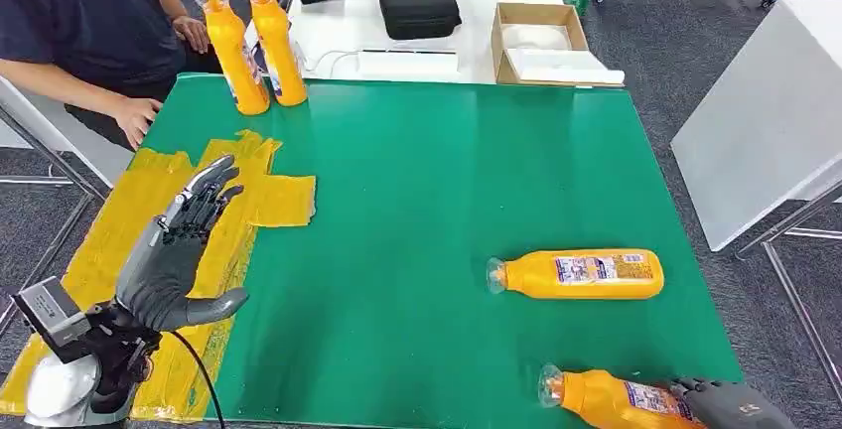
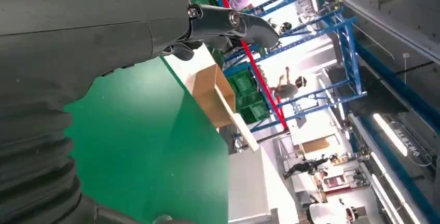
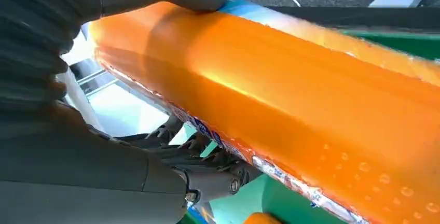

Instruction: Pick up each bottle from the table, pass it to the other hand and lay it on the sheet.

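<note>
- Head view: the right hand [image 1: 733, 404] is wrapped round the base end of the near bottle [image 1: 606, 397], which lies on the green table [image 1: 427, 201] with its cap pointing toward the left hand [image 1: 184, 250].
- The right wrist view backs that up: thumb over the top, fingers [image 3: 202, 154] curled underneath.
- The left hand is wide open and holding nothing, hovering over the yellow sheet [image 1: 278, 199], well apart from the bottle.
- A second bottle [image 1: 578, 274] lies just beyond the right hand.
- Risk, I reckon: gripping that far toward the base could let the cap end droop or slip during the handover, or clip the second one on the way up.
</note>
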You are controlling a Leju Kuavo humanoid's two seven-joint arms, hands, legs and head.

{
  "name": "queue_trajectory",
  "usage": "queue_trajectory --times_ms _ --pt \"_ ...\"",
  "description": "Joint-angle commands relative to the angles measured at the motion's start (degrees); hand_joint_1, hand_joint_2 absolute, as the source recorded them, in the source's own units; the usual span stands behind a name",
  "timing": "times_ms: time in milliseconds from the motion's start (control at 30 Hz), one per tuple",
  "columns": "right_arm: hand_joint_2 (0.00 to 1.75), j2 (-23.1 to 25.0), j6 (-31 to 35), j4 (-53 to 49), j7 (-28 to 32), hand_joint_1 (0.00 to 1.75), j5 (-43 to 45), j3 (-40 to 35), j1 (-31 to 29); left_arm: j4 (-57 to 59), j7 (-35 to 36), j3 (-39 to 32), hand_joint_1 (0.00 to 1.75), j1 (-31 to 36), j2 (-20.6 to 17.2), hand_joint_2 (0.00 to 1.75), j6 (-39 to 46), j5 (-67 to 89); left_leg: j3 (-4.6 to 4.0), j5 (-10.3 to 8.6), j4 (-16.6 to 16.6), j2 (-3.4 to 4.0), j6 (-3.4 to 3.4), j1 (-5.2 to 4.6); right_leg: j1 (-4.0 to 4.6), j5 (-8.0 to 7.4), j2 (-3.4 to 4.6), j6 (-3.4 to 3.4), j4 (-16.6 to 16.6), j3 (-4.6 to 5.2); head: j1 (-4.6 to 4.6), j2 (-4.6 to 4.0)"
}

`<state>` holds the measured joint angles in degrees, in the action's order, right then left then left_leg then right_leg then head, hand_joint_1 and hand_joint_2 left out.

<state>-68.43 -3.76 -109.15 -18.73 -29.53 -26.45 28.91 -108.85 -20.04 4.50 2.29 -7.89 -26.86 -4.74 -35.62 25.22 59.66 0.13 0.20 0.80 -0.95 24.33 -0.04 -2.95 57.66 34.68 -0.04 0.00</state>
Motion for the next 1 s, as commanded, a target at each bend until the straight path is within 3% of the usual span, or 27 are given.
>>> queue_trajectory --times_ms 33,67,100,200,367,533,767,867,1000 --pt "1.75 32.41 5.88 9.78 5.19 1.75 -4.53 8.2 -8.63 -4.23 -3.43 -4.71 0.0 -11.28 0.67 1.75 1.02 2.47 0.29 -0.15 -0.46 0.17 -0.05 0.31 0.34 -0.3 0.16 0.21 -0.65 -0.47 0.02 0.0" --pt "1.75 35.61 7.27 6.92 7.45 1.75 -5.9 11.34 -7.67 -5.06 -4.39 -5.71 0.0 -13.55 0.96 1.75 0.48 2.75 0.25 -0.02 -0.26 0.51 -0.09 0.39 0.39 -0.26 0.43 0.27 -0.42 -0.34 0.0 0.0" --pt "1.75 43.64 11.03 1.92 11.56 1.75 -7.16 16.64 -6.45 -6.36 -5.1 -7.07 0.0 -16.36 1.9 1.75 -0.07 2.93 0.35 -0.02 -0.43 0.73 -0.15 0.35 0.37 -0.35 0.67 0.38 -0.53 -0.35 0.0 0.0" --pt "1.75 51.43 11.17 -10.54 13.45 1.75 -8.53 18.69 -5.12 -9.21 -6.37 -8.3 0.0 -20.9 3.59 1.75 0.23 4.53 0.28 0.1 -0.31 0.83 -0.29 0.34 0.34 -0.23 0.81 0.41 -0.31 -0.23 -0.06 0.0" --pt "1.75 50.05 10.19 -16.51 16.6 1.75 -5.63 20.49 -2.73 -9.36 -6.8 -9.17 0.0 -21.61 3.82 1.75 0.32 4.83 -0.21 -0.04 -0.08 0.52 -0.44 0.32 0.32 -0.06 0.56 0.36 0.08 0.3 -0.07 0.0" --pt "1.75 50.04 9.74 -15.78 17.77 1.75 -4.71 20.75 -2.28 -8.76 -6.9 -9.52 0.0 -21.26 3.82 1.75 0.06 4.94 -0.17 -0.07 -0.18 0.18 -0.4 0.35 0.32 0.02 0.23 0.42 0.0 0.11 0.0 0.0" --pt "1.75 50.07 11.16 -15.22 17.5 1.75 -7.82 15.82 -1.67 -7.99 -5.47 -9.37 0.0 -21.16 4.45 1.75 -1.21 3.54 -0.31 -0.1 -0.15 0.06 -0.46 0.33 0.24 -0.01 0.22 0.4 0.03 0.22 -0.02 0.0" --pt "1.75 49.57 11.63 -13.8 13.87 1.75 -9.79 11.47 -3.59 -5.93 3.45 -5.82 0.0 -21.54 3.76 1.75 -4.93 -9.54 -0.23 -0.11 -0.22 -0.03 -0.45 0.32 0.24 -0.03 0.19 0.43 -0.02 0.14 -0.04 0.0" --pt "1.75 49.81 10.46 -11.03 12.2 1.75 -11.03 6.32 -7.67 -4.52 6.89 -2.37 0.0 -21.45 1.92 1.75 -6.39 -18.14 -0.14 -0.12 -0.29 0.01 -0.43 0.31 0.27 -0.05 0.22 0.44 -0.09 0.05 -0.02 0.0"
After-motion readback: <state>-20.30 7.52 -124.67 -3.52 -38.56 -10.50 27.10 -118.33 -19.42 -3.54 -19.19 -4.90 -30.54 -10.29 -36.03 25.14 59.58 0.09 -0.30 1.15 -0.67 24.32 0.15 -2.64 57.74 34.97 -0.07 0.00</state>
